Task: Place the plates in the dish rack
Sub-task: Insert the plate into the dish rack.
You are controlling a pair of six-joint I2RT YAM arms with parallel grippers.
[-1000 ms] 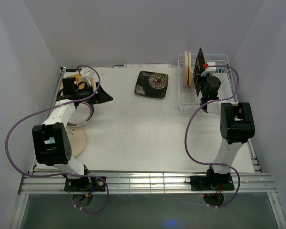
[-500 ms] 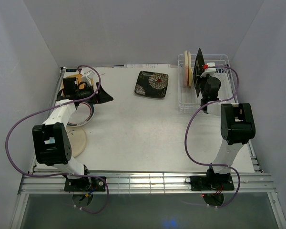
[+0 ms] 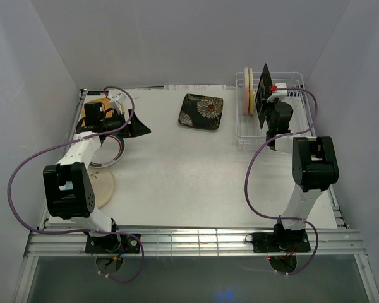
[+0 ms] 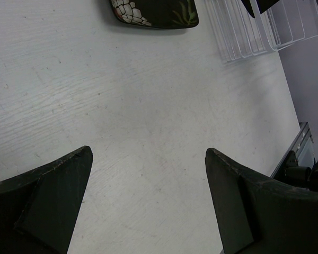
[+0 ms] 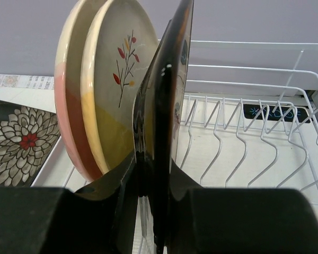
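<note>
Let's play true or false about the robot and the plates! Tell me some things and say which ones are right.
1. The right gripper is pinching a black plate held upright. True.
2. Three round plates stand in the dish rack. False: only two, a pink-cream plate and a yellow-cream plate.
3. The left gripper holds a plate. False: it is open and empty above the table.
4. A black flowered plate lies flat on the table. True.
</note>
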